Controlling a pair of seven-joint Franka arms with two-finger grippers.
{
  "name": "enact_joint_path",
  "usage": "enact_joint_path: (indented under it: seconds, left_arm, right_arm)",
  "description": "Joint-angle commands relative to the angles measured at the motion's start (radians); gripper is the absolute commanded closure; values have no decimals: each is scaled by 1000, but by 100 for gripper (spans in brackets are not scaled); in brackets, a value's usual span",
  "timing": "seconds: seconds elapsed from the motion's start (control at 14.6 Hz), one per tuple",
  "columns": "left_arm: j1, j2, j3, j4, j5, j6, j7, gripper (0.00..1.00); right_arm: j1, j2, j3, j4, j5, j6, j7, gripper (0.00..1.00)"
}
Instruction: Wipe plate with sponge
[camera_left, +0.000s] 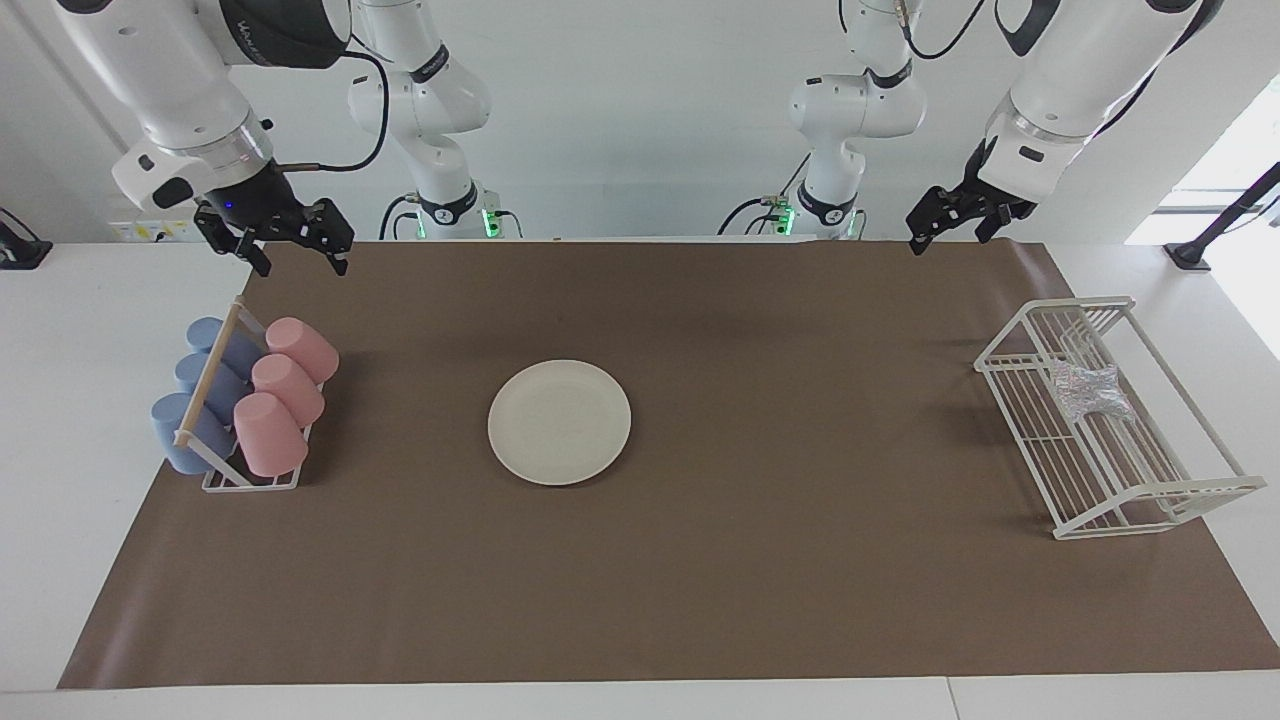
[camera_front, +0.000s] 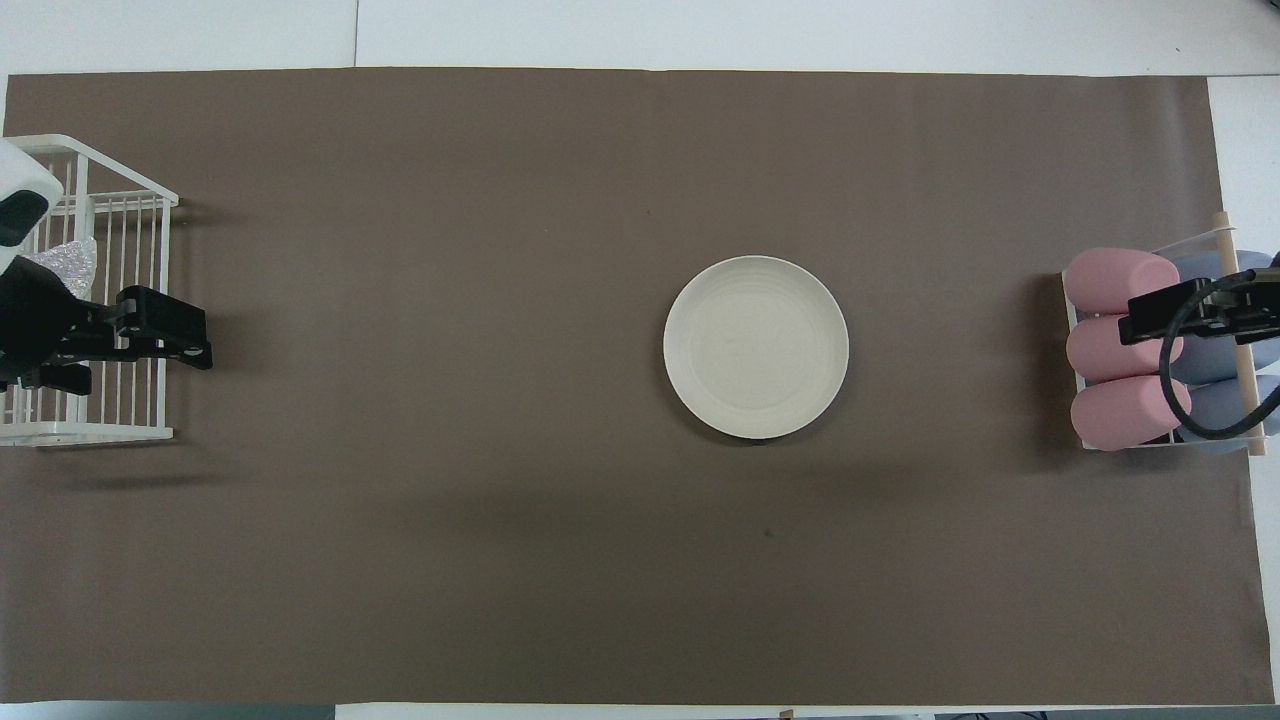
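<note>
Sponge (camera_left: 1088, 389) crosswise in wire rack (camera_left: 1180, 495)

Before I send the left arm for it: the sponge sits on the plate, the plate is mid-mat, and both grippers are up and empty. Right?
Not quite. The sponge is not on the plate; it lies in the white wire rack at the left arm's end, as the facing view shows. The plate is bare, mid-mat. The left gripper and right gripper are up and empty.
</note>
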Motion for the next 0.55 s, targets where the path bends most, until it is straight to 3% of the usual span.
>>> enact_joint_path:
  seconds: [0.0,0.48]
  left_arm:
    - [13,-3,-9,4,-2,10,22,0]
    - [14,-5,-15,3,-6,10,22,0]
  right_arm:
    - [-4,6,5,7,-12,3,-4,0]
    - [-1,6,11,9,-12,1,-3,0]
